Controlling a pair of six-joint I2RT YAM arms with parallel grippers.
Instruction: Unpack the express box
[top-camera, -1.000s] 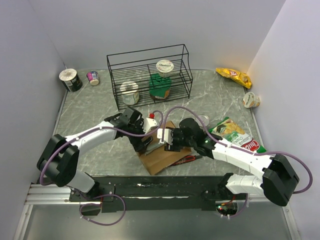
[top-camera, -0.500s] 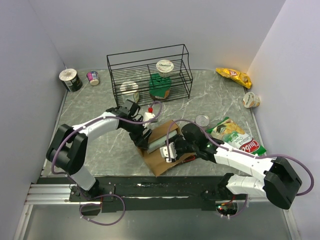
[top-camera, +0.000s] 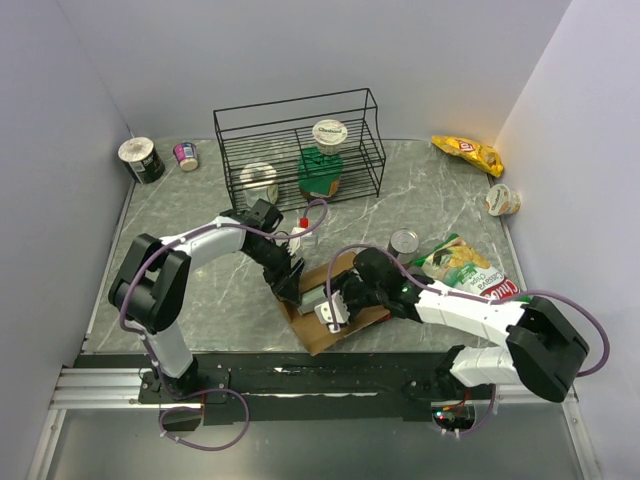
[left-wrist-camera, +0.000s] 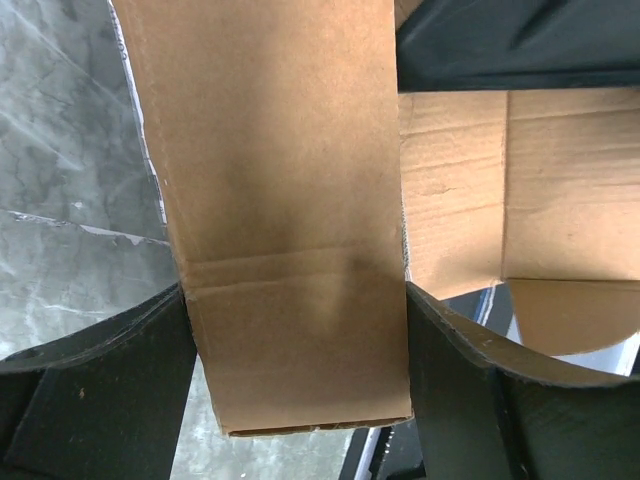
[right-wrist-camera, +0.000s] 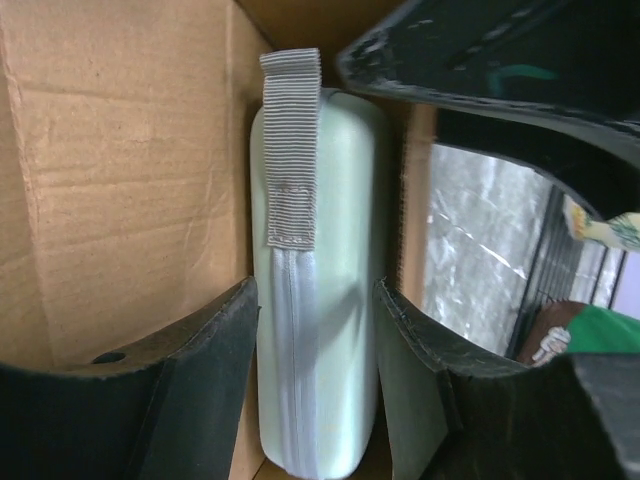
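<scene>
The express box (top-camera: 318, 338) lies open near the table's front edge, brown inside. My left gripper (top-camera: 291, 283) is at its left end; in the left wrist view a cardboard flap (left-wrist-camera: 290, 250) fills the gap of the gripper (left-wrist-camera: 298, 330), touching both fingers. My right gripper (top-camera: 333, 305) reaches into the box from the right. In the right wrist view a pale green zipped case (right-wrist-camera: 320, 300) with a grey fabric tab stands on edge inside the box wall (right-wrist-camera: 130, 190), and the gripper (right-wrist-camera: 317, 300) is closing on both its sides.
A black wire rack (top-camera: 300, 118) at the back holds a green jar (top-camera: 325, 170) and a pale jar (top-camera: 260, 180). A can (top-camera: 403, 243) and a chips bag (top-camera: 470, 270) lie right of the box. A small red-capped bottle (top-camera: 300, 232) stands behind it. Cups (top-camera: 140, 158) sit back left.
My right gripper has slid down into the box and is closing on the green case. My left gripper has narrowed onto the box flap and shifted slightly forward.
</scene>
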